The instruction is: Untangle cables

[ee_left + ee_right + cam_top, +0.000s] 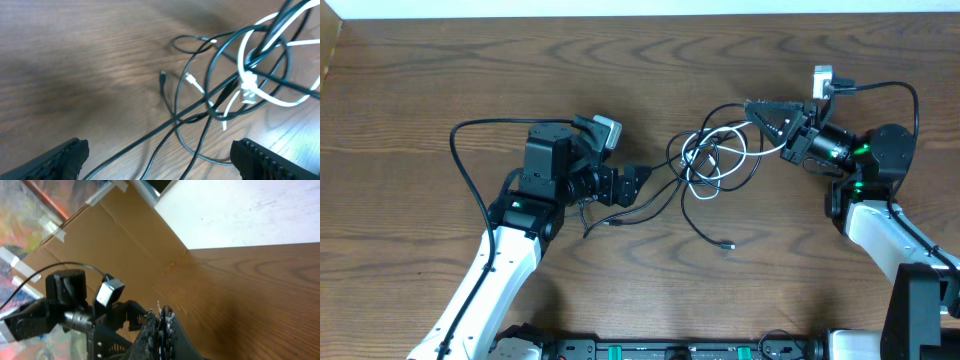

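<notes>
A tangle of thin cables, several black and one white, hangs partly lifted over the wooden table mid-right. From the left wrist the white loop sits among black cords that climb out of frame at the upper right. My left gripper is open just left of the tangle. Its fingers stand wide apart, with black strands running loose on the table between them. My right gripper is shut at the tangle's upper right edge. A white sliver and a dark cord show pinched at its tip.
A loose black plug end trails toward the front, and small plug ends lie left of the knot. A thick arm wire loops left of the left arm. A cardboard panel stands at the table's edge.
</notes>
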